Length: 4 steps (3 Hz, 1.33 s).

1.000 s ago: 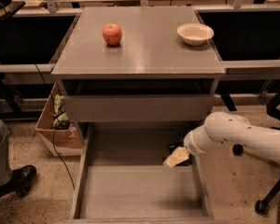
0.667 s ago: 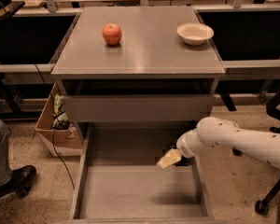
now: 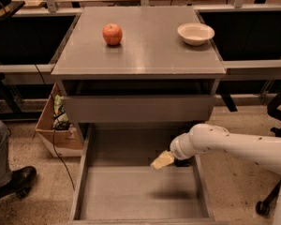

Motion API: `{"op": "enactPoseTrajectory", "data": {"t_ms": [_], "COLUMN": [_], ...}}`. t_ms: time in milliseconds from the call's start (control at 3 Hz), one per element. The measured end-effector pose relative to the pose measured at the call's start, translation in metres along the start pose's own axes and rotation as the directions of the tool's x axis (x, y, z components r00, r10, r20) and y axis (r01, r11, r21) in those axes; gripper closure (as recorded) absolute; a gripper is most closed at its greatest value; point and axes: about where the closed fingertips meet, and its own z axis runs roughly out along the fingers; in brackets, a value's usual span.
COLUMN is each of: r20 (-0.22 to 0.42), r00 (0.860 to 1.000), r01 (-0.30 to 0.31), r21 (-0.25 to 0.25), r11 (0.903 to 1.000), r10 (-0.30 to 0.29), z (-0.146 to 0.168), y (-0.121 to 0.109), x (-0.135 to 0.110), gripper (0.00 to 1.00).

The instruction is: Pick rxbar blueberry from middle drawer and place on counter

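At lower centre of the frame, the gripper (image 3: pixel 162 160) was noted low over the middle drawer (image 3: pixel 131 193), near its right wall; whether open or closed could not be told. The rxbar blueberry was not discerned; its bearing and long axis could not be established.

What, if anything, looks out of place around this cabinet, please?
Nothing is spilled or askew. One oddity: the gripper hangs over the open middle drawer, yet no rxbar blueberry shows on its visible floor; the arm may hide it.
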Motion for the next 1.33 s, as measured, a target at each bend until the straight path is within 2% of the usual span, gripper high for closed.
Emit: {"op": "enactPoseTrajectory", "data": {"t_ms": [667, 1000, 1333], "r20": [0.014, -0.006, -0.036], "r00": [0.998, 0.996, 0.993], "r01": [-0.053, -0.087, -0.111], "r21": [-0.063, -0.053, -0.015], "r11": [0.9966, 0.9948, 0.9937], "r10": [0.054, 0.086, 0.11], "z": [0.055, 0.082, 0.101], "y": [-0.011, -0.026, -0.039], "x": [-0.009, 0.001, 0.02], "gripper": [0.0, 0.0, 0.0]}}
